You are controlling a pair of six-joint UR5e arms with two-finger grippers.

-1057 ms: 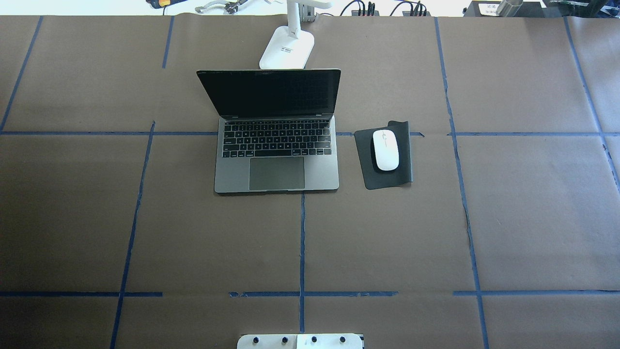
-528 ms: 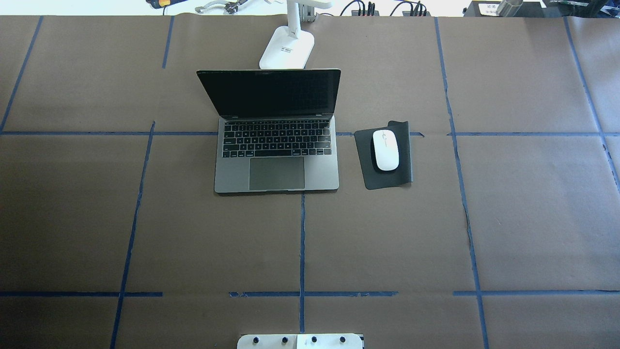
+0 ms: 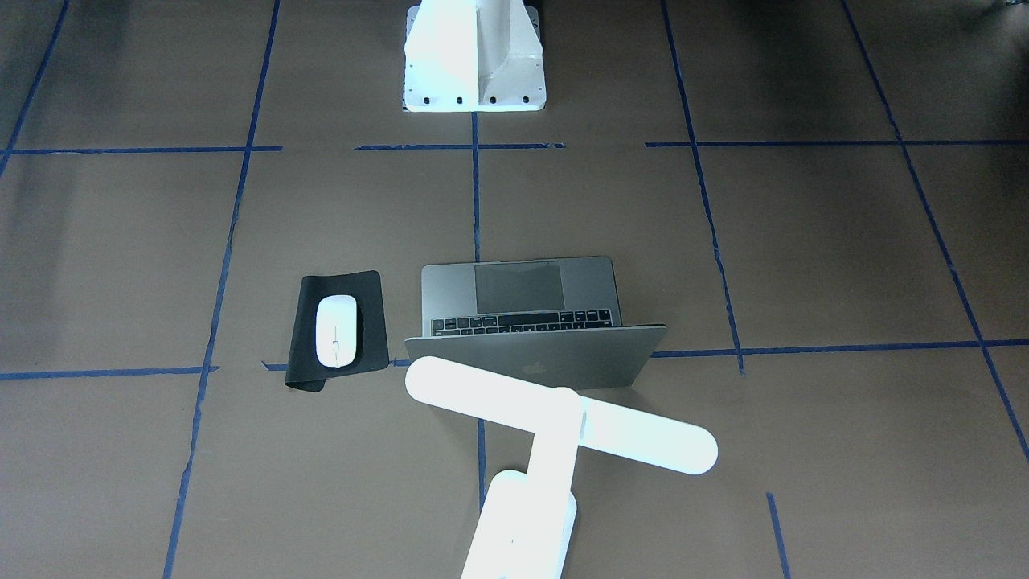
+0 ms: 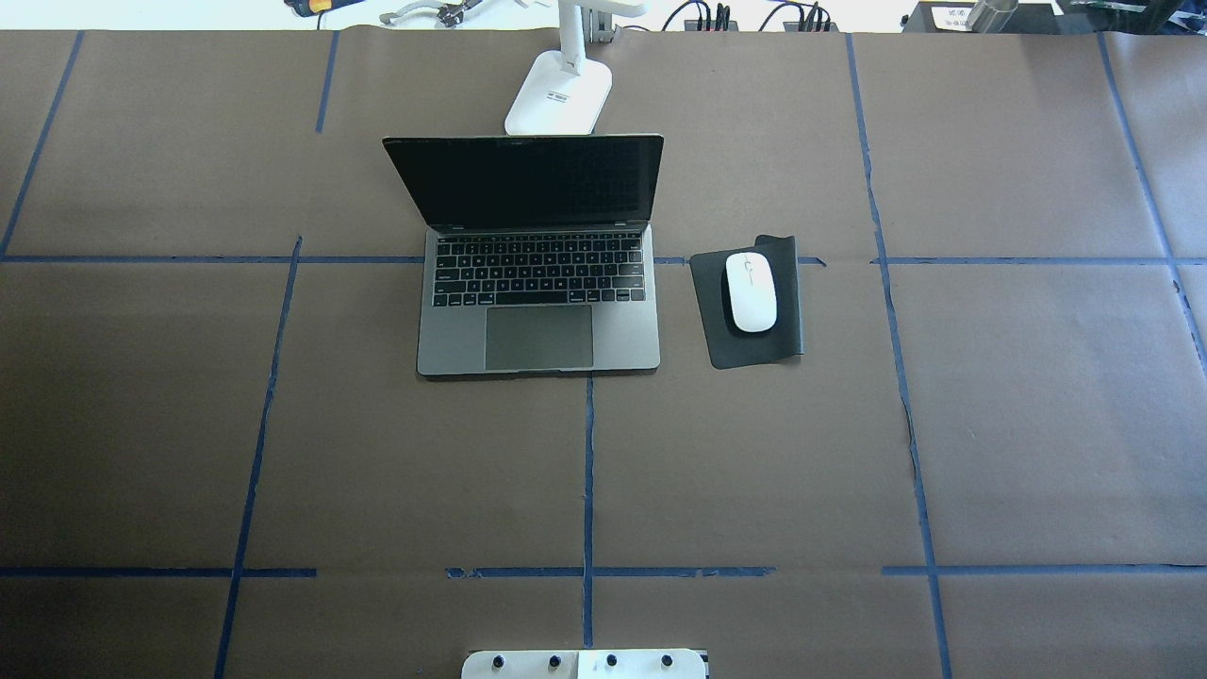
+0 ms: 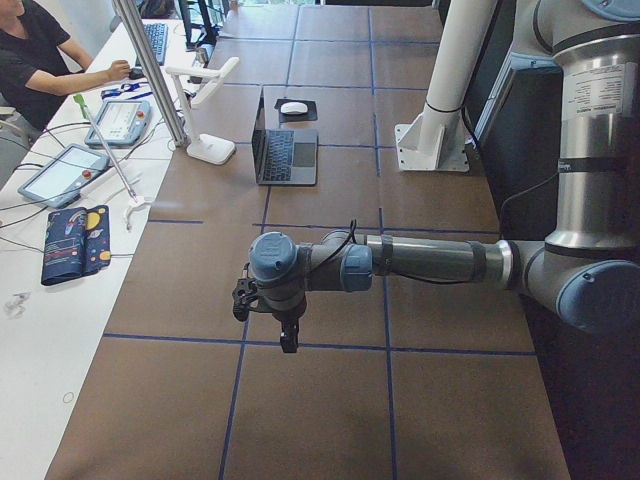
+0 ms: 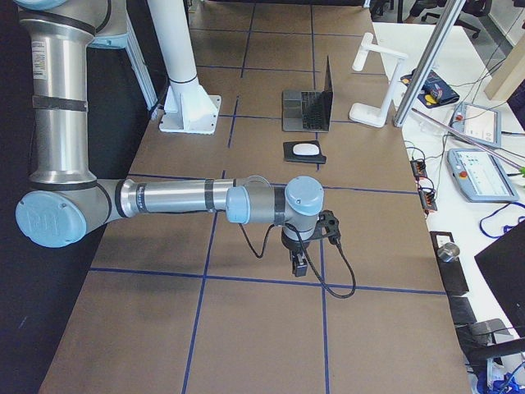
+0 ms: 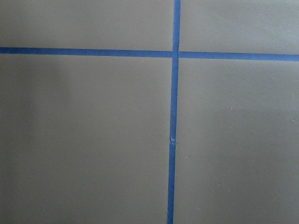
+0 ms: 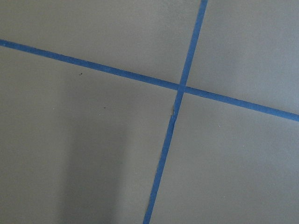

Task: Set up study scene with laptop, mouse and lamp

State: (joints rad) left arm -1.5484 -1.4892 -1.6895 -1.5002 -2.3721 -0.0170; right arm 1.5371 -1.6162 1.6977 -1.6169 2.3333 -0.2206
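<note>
Left gripper [image 5: 288, 338] & right gripper [image 6: 299, 264] are hovering over opposite ends of the brown paper-covered desk [image 4: 1037, 424]; can't tell whether either is open or closed, since only the side views show them. Open thin space-grey metal laptop [image 4: 537, 311] is sitting mid-width toward the far edge. Small white oval mouse [image 4: 751, 292] is lying on a black rectangular mouse pad [image 4: 790, 311] just beside its right. Unlit white T-shaped lamp [image 4: 558, 94] is standing at the far edge behind the lid, seemingly not touching it.

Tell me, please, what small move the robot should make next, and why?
Probably just retract both arms to rest: the scene looks set. The laptop stands open, the mouse lies on the mouse pad beside it, and the lamp stands unlit behind the laptop. The left gripper and right gripper hang over bare table, well away from all three.
</note>
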